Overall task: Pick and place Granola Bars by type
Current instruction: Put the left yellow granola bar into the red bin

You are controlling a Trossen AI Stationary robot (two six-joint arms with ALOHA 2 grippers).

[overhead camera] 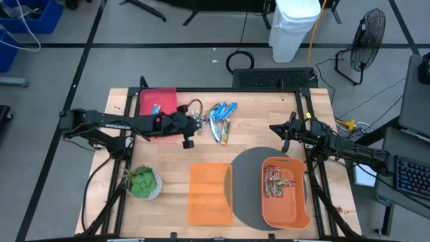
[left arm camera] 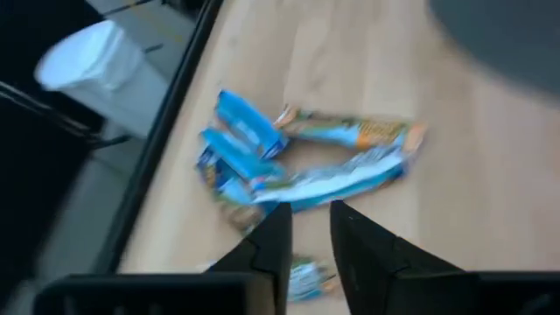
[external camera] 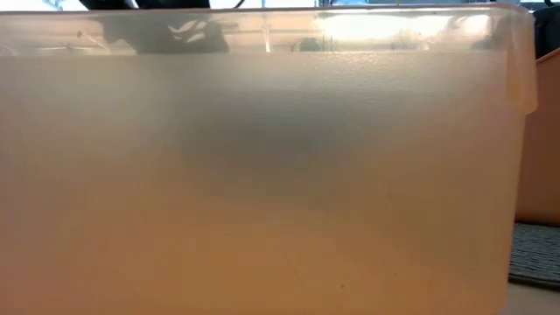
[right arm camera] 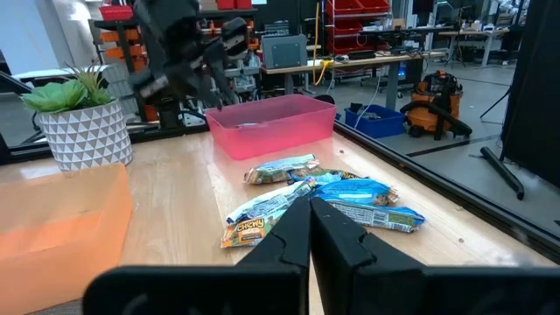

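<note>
Clearly a pick was in hand: the left gripper (overhead camera: 199, 122) hung just beside the loose pile of Granola Bars (overhead camera: 222, 119) near the middle of the surface's far edge, its fingers (left arm camera: 273, 241) narrowly parted and empty. Some blue bars lay in the red bin (overhead camera: 157, 103) at the far-left corner, and brownish ones in the orange bin (overhead camera: 295, 214) toward the near-right corner. The right gripper (overhead camera: 283, 133) waited close to the right edge with its fingers together. Next, probably, the left gripper needed to descend over one bar and pinch it.
</note>
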